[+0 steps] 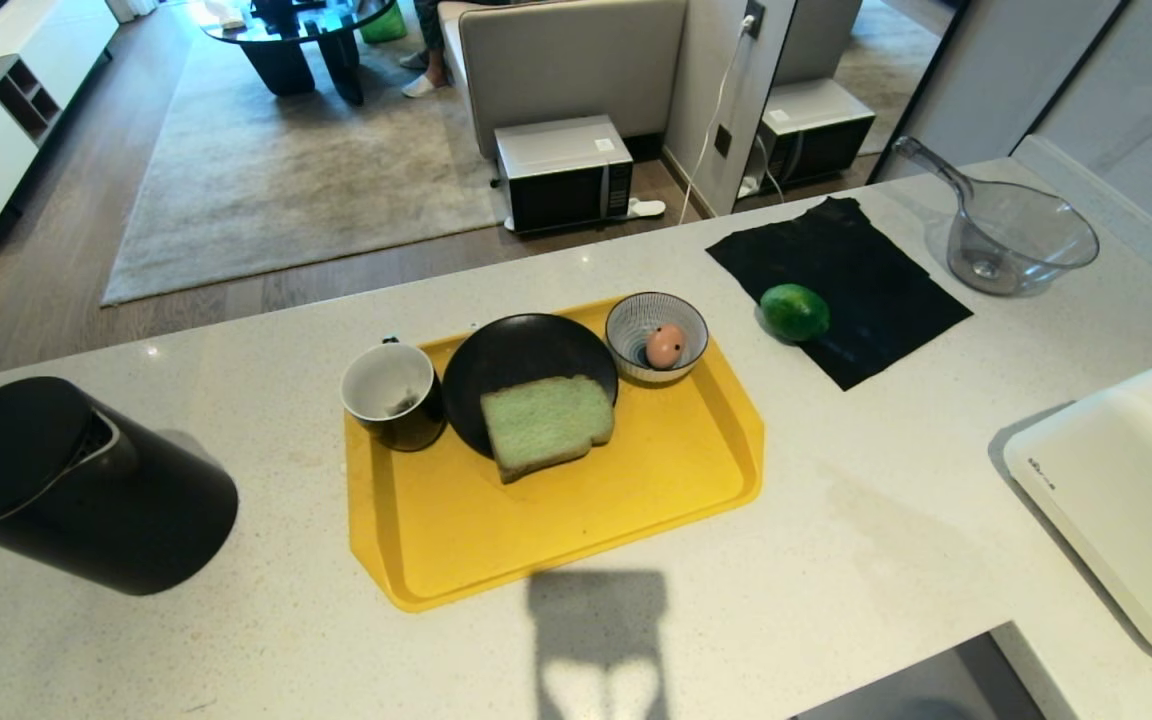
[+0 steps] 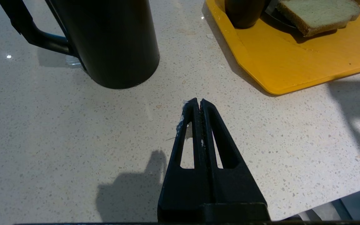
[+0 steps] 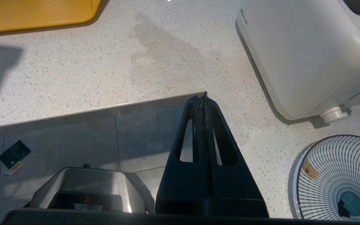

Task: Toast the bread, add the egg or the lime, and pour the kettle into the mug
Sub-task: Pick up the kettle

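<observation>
A yellow plastic tray (image 1: pixel 636 500) with cut corners is set at the middle of the counter (image 1: pixel 836 560). On it a matte black plate (image 1: pixel 526 360) carries the bread (image 1: pixel 546 422), a thick pale green slice with a brown crust that overhangs the plate's near edge. The mug (image 1: pixel 391 395), glossy black outside and white inside, stands touching the plate on the left. A striped bowl (image 1: pixel 656 335) at the tray's far right corner holds the egg (image 1: pixel 664 346).

The lime (image 1: pixel 794 311) lies on the near left edge of a black cloth (image 1: pixel 866 270), right of the tray. A clear plastic scoop (image 1: pixel 1011 232) with a handle is seen beyond the cloth. A white toaster (image 1: pixel 1126 490) stands at the right edge of the counter, the kettle (image 1: pixel 66 485) at the far left, well apart from the tray.

The left gripper (image 2: pixel 198 103) is shown closed and empty above bare counter, near the kettle's base. The right gripper (image 3: pixel 203 96) is likewise closed on nothing, over the counter's near edge beside the toaster; a second striped bowl (image 3: pixel 339 178) is seen near it.

The counter is pale speckled stone. Beyond it lie a wood floor, a grey rug (image 1: pixel 306 170), a microwave (image 1: pixel 564 170) on the floor and a sofa (image 1: pixel 566 60).
</observation>
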Robot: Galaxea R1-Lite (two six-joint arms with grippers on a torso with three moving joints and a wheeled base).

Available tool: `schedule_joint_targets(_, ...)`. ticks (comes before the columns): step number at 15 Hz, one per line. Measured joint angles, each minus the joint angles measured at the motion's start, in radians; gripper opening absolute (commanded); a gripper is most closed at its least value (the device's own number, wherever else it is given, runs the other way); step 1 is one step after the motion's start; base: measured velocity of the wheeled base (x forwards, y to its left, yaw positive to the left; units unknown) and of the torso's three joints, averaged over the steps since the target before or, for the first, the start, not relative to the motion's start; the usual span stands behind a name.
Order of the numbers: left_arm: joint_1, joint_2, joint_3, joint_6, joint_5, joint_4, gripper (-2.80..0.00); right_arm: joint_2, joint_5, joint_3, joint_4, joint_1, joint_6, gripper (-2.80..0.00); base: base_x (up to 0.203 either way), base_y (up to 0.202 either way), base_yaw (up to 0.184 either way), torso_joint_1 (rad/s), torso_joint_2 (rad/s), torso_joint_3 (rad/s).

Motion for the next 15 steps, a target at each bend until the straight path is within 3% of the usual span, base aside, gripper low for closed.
schedule_joint_targets(15,0.000,0.000,0.000,0.000,0.000,0.000,-2.80,0.000,0.000,0.001,0.000,0.000,-0.003,-2.80,0.000,0.000,0.000,0.000,0.00,0.000)
